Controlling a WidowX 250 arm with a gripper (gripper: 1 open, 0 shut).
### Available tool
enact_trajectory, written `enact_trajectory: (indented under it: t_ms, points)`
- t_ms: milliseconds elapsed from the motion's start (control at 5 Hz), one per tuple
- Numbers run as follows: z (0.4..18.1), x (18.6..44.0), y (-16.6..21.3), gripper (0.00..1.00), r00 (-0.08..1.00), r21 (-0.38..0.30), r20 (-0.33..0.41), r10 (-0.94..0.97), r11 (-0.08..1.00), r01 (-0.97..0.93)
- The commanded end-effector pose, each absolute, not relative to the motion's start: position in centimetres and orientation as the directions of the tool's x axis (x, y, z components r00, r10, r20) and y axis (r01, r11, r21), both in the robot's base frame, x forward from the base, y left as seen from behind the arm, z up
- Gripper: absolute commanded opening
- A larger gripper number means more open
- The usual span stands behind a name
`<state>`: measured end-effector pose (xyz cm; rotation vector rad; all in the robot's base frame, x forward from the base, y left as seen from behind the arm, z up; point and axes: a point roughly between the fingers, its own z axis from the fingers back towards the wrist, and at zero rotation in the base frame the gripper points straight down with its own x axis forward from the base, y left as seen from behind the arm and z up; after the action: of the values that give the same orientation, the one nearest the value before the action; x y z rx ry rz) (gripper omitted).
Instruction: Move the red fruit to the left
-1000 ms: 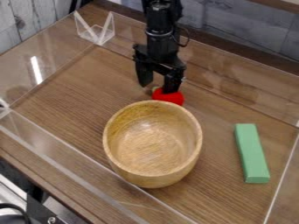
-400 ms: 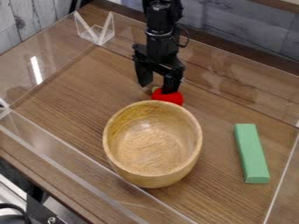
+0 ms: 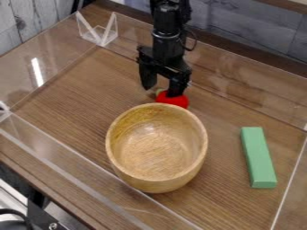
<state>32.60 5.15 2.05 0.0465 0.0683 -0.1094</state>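
Note:
The red fruit (image 3: pixel 178 101) is a small bright red ball lying on the wooden table just behind the rim of the wooden bowl (image 3: pixel 156 146). My black gripper (image 3: pixel 162 87) hangs straight down from above, directly over the fruit's back left side. Its jaws stand open, one finger left of the fruit and one above it, and they partly cover it. Nothing is gripped between the fingers.
A green rectangular block (image 3: pixel 257 156) lies at the right of the table. Clear acrylic walls (image 3: pixel 72 180) fence the table, with a clear bracket (image 3: pixel 97 30) at the back left corner. Bare wood lies to the left of the gripper.

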Motion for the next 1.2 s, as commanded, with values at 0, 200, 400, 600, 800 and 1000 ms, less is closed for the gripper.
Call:
enact_trajectory:
  t_ms: [0, 200, 400, 600, 800, 1000]
  points:
    - [0.4, 31.0, 4.9, 1.00, 0.985, 0.044, -0.149, -0.090, 0.994, 0.098]
    - [0.3, 31.6, 4.8, 0.00, 0.984, 0.043, -0.151, -0.100, 0.993, 0.107]
    - [1.1, 31.1, 5.2, 0.00, 0.981, 0.031, -0.141, -0.137, 0.989, 0.142]
    - [3.5, 30.6, 5.8, 0.00, 0.982, 0.014, -0.100, -0.160, 0.987, 0.162]
    - [5.5, 30.6, 6.6, 0.00, 0.990, 0.005, -0.051, -0.133, 0.991, 0.133]
    - [7.1, 30.6, 6.2, 0.00, 0.991, -0.004, -0.018, -0.133, 0.991, 0.133]
